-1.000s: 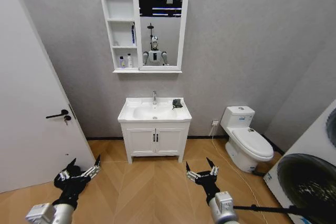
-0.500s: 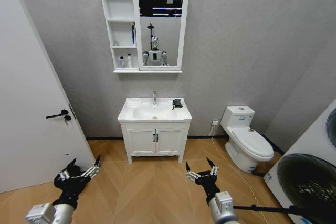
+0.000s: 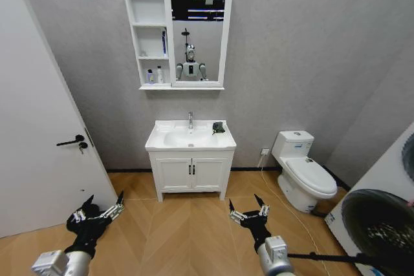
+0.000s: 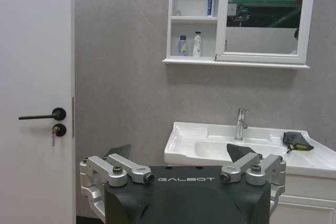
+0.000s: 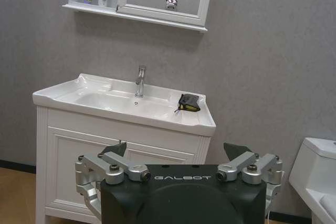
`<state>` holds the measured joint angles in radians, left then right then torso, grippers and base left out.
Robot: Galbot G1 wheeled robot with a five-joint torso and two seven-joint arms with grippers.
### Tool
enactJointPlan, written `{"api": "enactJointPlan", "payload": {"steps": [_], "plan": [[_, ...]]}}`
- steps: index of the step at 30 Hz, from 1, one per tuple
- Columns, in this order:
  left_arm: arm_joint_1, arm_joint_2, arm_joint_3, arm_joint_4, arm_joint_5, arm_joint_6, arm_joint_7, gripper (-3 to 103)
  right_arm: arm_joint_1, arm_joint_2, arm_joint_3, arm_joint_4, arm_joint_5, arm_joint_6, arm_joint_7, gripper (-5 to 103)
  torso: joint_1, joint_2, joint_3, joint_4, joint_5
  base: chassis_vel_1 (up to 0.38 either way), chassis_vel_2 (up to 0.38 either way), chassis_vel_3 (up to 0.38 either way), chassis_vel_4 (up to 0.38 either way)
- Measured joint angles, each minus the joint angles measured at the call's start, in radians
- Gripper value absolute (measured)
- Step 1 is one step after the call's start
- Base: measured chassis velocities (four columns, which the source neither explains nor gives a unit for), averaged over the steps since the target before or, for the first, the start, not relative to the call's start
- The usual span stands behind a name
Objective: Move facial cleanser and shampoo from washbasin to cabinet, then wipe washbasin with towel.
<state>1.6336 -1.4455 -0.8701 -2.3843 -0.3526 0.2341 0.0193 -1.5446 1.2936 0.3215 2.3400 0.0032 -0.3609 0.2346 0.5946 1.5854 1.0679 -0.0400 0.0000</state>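
The white washbasin (image 3: 162,139) with its chrome tap stands against the far wall, several steps ahead. The dark towel (image 3: 218,127) lies on its right rim, also seen from both wrists (image 4: 296,140) (image 5: 188,103). Above it hangs the cabinet (image 3: 147,4) beside the mirror. A small purple bottle (image 3: 150,76) and a white bottle (image 3: 160,75) stand on its lowest shelf; I cannot tell which is facial cleanser or shampoo. A blue tube (image 3: 163,42) stands one shelf higher. My left gripper (image 3: 103,201) and right gripper (image 3: 246,206) hover well above the floor, both open and empty.
A white door (image 3: 39,127) with a black handle stands at the left. A toilet (image 3: 304,172) sits right of the two-door vanity (image 3: 191,174). A washing machine (image 3: 381,218) fills the near right corner. Wooden floor (image 3: 187,224) lies open between me and the vanity.
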Motion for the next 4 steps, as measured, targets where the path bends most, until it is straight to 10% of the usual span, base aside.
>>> {"api": "enactJointPlan", "payload": {"steps": [4], "plan": [[0.0, 0.0, 0.0, 0.0, 0.0, 0.0, 0.0, 100, 0.0, 0.0, 0.0, 0.0, 0.0, 0.0, 0.0, 100, 0.0, 0.0, 0.0, 0.0, 0.0, 0.0, 0.0, 0.0, 0.0]]}}
